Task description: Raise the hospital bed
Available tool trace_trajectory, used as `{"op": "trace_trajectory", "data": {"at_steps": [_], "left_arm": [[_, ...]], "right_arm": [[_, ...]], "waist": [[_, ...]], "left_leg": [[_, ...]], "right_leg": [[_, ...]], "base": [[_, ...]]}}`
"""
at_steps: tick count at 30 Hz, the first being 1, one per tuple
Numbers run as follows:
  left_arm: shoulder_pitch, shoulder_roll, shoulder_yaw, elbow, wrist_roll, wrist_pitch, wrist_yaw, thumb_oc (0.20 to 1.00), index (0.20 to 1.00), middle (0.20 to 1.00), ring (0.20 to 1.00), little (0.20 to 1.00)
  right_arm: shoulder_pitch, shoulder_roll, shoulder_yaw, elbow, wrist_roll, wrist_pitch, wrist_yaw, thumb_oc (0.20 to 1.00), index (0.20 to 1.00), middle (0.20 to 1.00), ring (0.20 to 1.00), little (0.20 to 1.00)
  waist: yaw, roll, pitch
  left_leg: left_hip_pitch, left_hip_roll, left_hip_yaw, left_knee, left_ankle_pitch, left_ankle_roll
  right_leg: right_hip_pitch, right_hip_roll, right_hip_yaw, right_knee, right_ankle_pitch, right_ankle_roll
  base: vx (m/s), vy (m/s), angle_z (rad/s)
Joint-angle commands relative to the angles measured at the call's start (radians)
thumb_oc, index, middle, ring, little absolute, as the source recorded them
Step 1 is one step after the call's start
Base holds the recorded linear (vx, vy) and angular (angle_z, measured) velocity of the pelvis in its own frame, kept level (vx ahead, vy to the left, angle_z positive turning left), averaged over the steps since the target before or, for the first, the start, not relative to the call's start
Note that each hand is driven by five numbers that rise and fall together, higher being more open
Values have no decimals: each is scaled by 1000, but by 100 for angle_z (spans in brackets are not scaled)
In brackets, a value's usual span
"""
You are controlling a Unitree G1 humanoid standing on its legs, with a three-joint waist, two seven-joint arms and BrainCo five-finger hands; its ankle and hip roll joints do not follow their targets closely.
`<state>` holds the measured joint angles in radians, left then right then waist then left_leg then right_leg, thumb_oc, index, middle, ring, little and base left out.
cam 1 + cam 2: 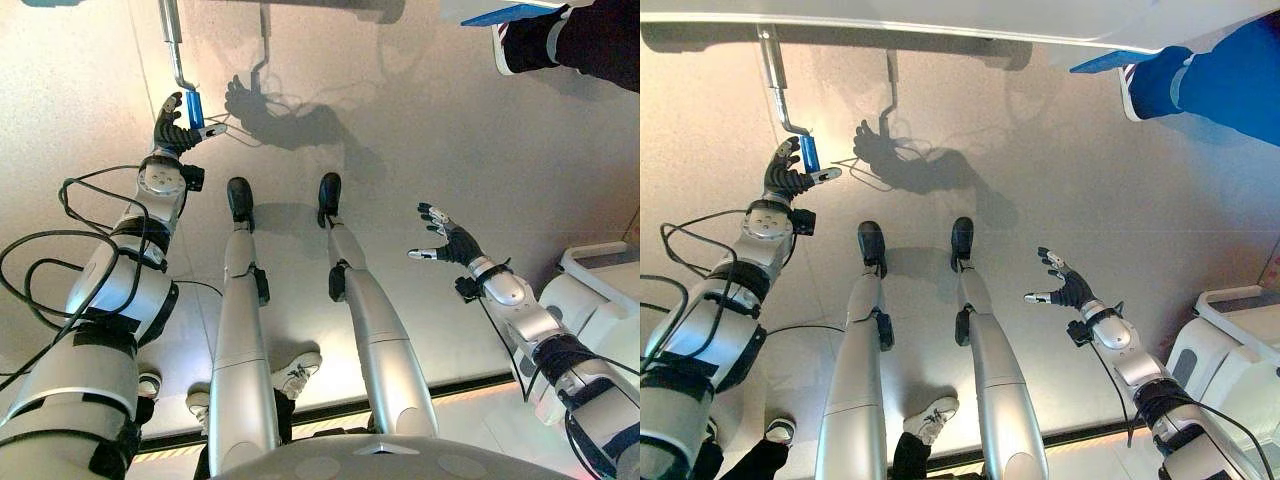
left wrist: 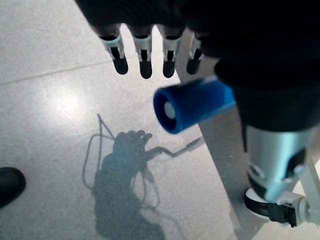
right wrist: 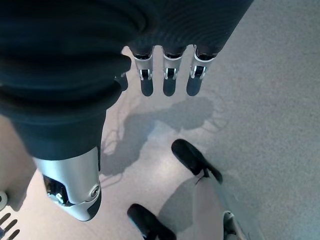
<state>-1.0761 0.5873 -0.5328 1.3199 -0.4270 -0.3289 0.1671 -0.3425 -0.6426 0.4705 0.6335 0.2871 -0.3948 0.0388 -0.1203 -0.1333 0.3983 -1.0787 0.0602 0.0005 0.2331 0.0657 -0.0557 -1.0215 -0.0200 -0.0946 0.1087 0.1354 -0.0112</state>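
Nearest, my right hand [image 1: 452, 243] hangs over the bare floor [image 1: 420, 150] with fingers spread and thumb held apart, touching nothing; in its wrist view the fingertips [image 3: 169, 86] point down, well clear of the floor. A white base unit [image 1: 590, 290] stands beside that arm at the floor's right edge. Farther off, my left hand [image 1: 172, 128] is raised to the blue crank handle [image 1: 194, 108]; in the left wrist view the blue grip [image 2: 192, 104] lies across my palm, below straight fingers [image 2: 145, 56] that are relaxed, not curled round it. From the grip a metal crank rod [image 1: 174, 45] bends up to the hospital bed's frame [image 1: 940, 30] along the far edge. At the far right corner a person's shoe [image 1: 520, 45] and blue trouser leg [image 1: 1230, 85] stand next to the bed.
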Motion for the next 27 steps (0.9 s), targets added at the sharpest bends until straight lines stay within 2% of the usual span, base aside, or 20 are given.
{"op": "trace_trajectory", "data": {"at_steps": [1, 2, 3, 4, 5, 6, 27], "left_arm": [[-19, -1, 0, -15, -17, -18, 7, 959, 959, 959, 959, 959], [-19, -2, 0, -15, -17, -18, 7, 959, 959, 959, 959, 959], [-22, -1, -4, -16, -15, -20, 7, 633, 633, 633, 633, 633], [-25, -4, -5, -19, -16, -21, 6, 548, 548, 548, 548, 548], [-26, -4, -5, -19, -16, -21, 6, 511, 511, 511, 511, 511], [-23, -2, -8, -19, -13, -22, 5, 200, 200, 200, 200, 200], [-29, -3, -15, -26, -21, -26, -4, 200, 200, 200, 200, 200]], "right_arm": [[95, -52, -10, -68, 17, -31, 9, 1000, 1000, 1000, 1000, 1000], [96, -52, -10, -68, 17, -31, 9, 1000, 1000, 1000, 1000, 1000], [97, -54, -5, -62, 17, -32, 12, 1000, 1000, 1000, 1000, 1000], [96, -55, -2, -58, 14, -33, 10, 1000, 1000, 1000, 1000, 1000], [96, -54, -2, -58, 14, -33, 10, 1000, 1000, 1000, 1000, 1000], [95, -55, 0, -56, 10, -32, 9, 1000, 1000, 1000, 1000, 1000], [98, -62, 12, -45, 6, -36, 12, 1000, 1000, 1000, 1000, 1000]], "waist": [[18, 3, -5], [18, 3, -5], [18, 4, -4], [19, 4, -3], [19, 4, -3], [19, 4, -2], [18, 8, 3]], "left_leg": [[47, -37, -5, -5, -76, 37], [47, -37, -5, -5, -76, 37], [46, -36, -5, -4, -75, 37], [46, -36, -5, -3, -75, 37], [46, -36, -5, -3, -75, 37], [47, -37, -4, -2, -75, 37], [57, -40, -1, -10, -71, 37]], "right_leg": [[11, -25, 48, 66, -43, 112], [11, -25, 48, 66, -43, 112], [10, -27, 48, 68, -42, 112], [10, -27, 47, 70, -43, 111], [10, -27, 48, 70, -43, 111], [9, -26, 49, 71, -41, 111], [15, -26, 53, 63, -32, 111]], "base": [[0, 0, 0], [0, 0, 0], [0, 0, 0], [0, 0, 0], [0, 0, 0], [0, 0, 0], [0, 0, 0]]}}
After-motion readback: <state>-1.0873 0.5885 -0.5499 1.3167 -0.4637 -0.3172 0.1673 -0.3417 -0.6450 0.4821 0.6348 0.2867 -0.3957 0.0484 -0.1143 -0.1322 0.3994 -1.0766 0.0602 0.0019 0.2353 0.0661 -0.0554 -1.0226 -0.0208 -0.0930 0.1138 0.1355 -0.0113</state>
